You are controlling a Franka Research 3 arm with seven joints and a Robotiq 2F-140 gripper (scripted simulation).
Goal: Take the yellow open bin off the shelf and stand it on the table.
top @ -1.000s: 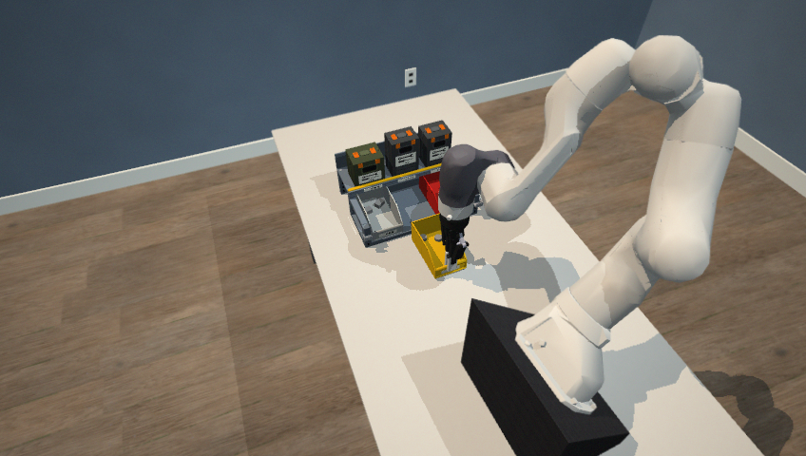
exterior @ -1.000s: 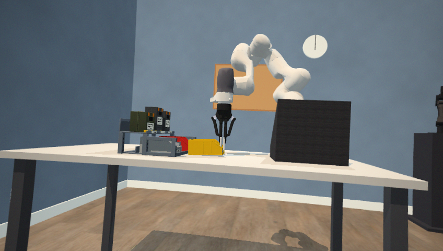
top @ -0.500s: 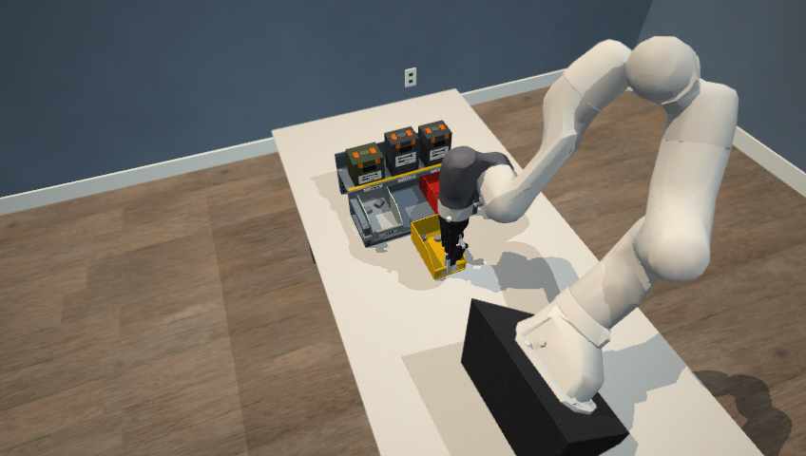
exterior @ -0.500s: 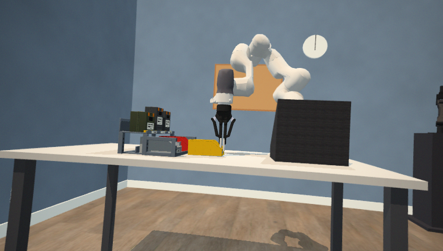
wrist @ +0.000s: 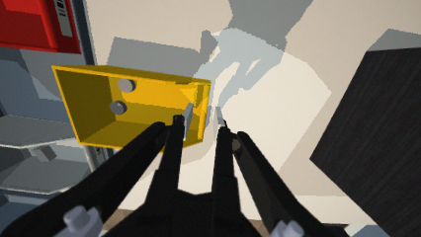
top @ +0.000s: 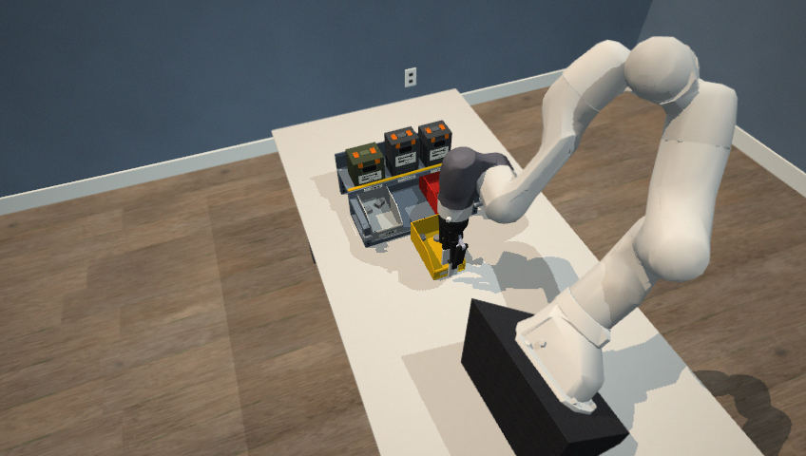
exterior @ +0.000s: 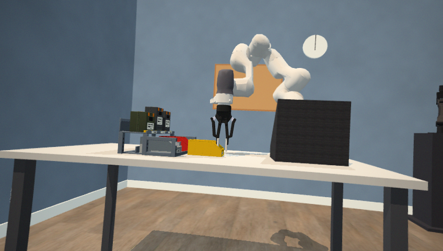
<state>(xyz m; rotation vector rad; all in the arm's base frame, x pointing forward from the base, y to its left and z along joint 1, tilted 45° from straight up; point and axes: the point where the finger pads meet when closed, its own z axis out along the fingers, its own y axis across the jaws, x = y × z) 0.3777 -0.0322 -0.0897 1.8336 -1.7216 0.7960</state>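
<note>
The yellow open bin (top: pixel 432 246) stands on its base on the table, just in front of the shelf (top: pixel 390 189), with its back end close to the shelf's front edge. It also shows in the side view (exterior: pixel 205 147) and the wrist view (wrist: pixel 133 109). Two small grey parts (wrist: pixel 122 96) lie inside it. My gripper (top: pixel 456 259) points straight down over the bin's front end. It is partly open, with one finger inside the front wall and one outside it (wrist: pixel 203 116), and holds nothing.
A red bin (top: pixel 431 189) and a grey bin (top: pixel 381 215) sit on the shelf's lower level. Three dark boxes (top: pixel 401 147) stand on its top. A large black block (top: pixel 531 372) stands on the table nearer the arm's base.
</note>
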